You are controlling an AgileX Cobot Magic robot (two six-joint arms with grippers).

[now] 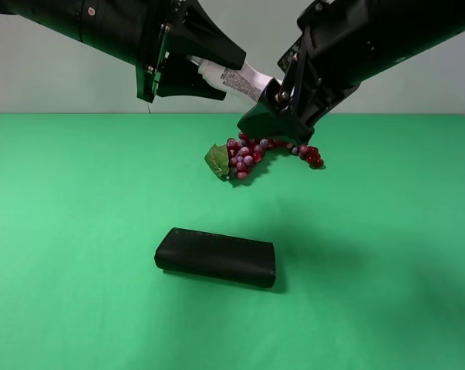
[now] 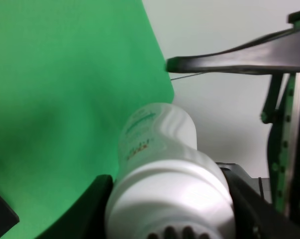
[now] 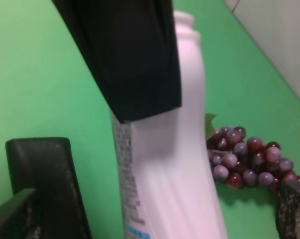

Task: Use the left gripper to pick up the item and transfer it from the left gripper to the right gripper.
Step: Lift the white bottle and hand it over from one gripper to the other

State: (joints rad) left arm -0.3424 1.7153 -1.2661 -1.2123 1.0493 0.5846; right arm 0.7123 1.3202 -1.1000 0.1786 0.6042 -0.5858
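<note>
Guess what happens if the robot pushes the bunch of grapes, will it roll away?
Probably not far: the grapes lie as a lumpy, spread-out cluster on the green table, so they would likely drag rather than roll. Lifted by one end, the bunch would probably droop, since it looks loosely strung.

A: Is it bright here?
B: Yes. Soft light comes from above, and the green table (image 1: 62,270) looks bright all over.
A: Any shadows?
B: A small dark one sits under the black case (image 1: 215,257), and a faint wide one lies beside it.
A: Is anything fuzzy?
B: The white bottle (image 2: 169,199) is blurry up close in both wrist views, with a shiny patch. The grapes (image 3: 244,159) look soft too.
</note>
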